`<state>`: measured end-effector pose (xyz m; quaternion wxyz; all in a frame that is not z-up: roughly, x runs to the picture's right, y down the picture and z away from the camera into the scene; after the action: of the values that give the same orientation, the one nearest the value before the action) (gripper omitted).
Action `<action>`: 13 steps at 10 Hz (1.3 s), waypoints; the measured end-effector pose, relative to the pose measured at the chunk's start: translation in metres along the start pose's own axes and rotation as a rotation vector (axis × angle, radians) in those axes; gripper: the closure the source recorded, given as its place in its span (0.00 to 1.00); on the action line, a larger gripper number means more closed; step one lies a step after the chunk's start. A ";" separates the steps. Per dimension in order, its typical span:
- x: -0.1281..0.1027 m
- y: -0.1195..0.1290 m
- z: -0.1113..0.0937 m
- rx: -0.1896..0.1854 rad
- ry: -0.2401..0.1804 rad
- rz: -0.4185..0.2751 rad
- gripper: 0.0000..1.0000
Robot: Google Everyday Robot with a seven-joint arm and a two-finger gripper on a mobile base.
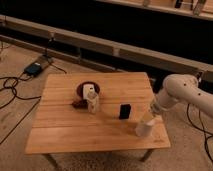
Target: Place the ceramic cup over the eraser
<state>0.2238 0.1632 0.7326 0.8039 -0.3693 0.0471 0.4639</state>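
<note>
In the one camera view, the gripper [150,119] sits at the lower right of the frame, at the end of the white arm [176,91] that reaches in from the right edge. It is right on top of the ceramic cup [143,129]. We cannot tell whether it has clamped the cup or merely stands wide about it. The cup stands upright, and it is close to the right-hand corner of the table [95,137]. The eraser [125,111] stands upright just left of the cup, near but apart from it. We judge the main risk to be a loose hold: if the cup is only nudged, it could topple or roll off the near corner. A second risk is the rim catching the eraser on the way over and knocking it flat, since the block is narrow and light. A swing too far left could also reach the cream bottle-like object [93,104], which stands with the dark bowl [86,89] and the small reddish item [77,104] left of centre.
</note>
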 end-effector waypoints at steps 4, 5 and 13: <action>0.004 0.007 0.019 -0.007 0.066 -0.049 0.35; 0.003 0.009 0.025 -0.006 0.084 -0.065 0.35; -0.009 -0.007 0.008 0.068 0.103 -0.054 0.99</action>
<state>0.2220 0.1594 0.7459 0.8247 -0.3664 0.0938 0.4205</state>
